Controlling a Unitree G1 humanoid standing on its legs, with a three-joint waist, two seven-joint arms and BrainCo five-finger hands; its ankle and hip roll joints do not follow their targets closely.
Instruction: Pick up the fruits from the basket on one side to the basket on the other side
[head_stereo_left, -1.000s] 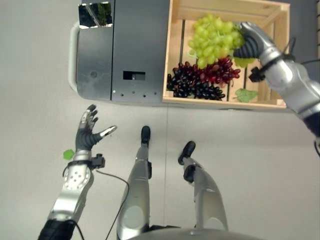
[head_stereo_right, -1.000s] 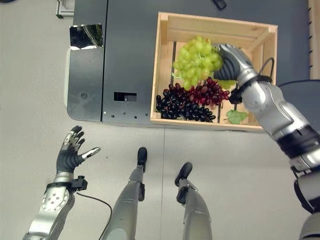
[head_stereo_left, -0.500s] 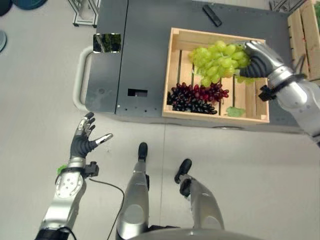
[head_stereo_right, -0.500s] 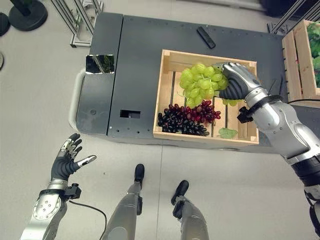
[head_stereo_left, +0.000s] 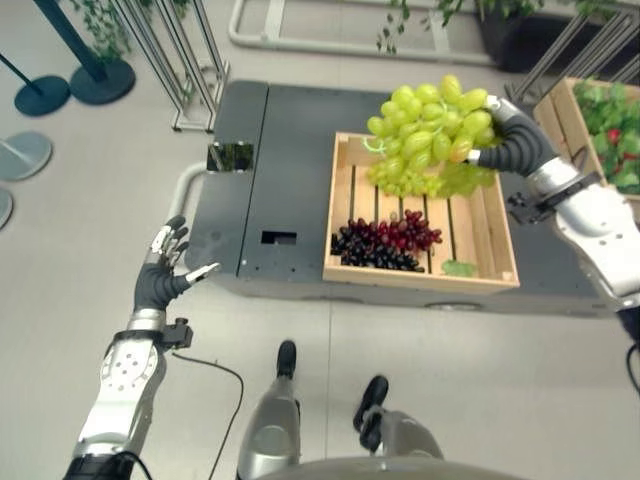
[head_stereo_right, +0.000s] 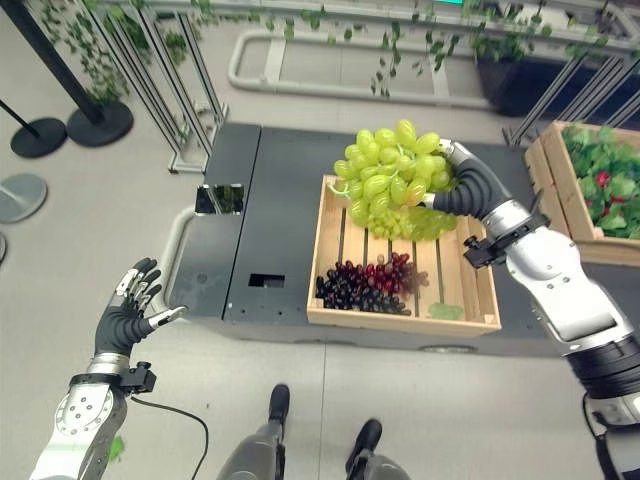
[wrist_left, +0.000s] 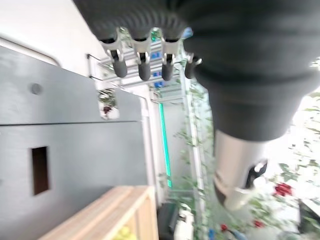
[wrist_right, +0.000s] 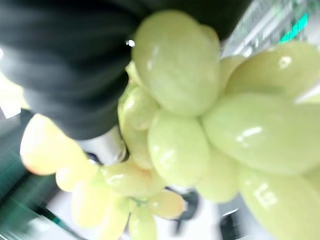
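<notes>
green grapes (head_stereo_left: 425, 130) gripped, right hand (head_stereo_left: 503, 143), above crate (head_stereo_left: 495, 250)

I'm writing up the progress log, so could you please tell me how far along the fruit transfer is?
Nothing looks delivered yet. In hand: the right hand holds the green grapes above the wooden crate. Left: carrying them to the other crate on the right, then the dark grapes that lie in the first crate. The left hand is open, idle.

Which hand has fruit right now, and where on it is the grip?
The right hand holds the green grape bunch, gripped at the side facing the arm, above the wooden crate. The left hand is open, holding nothing.
</notes>
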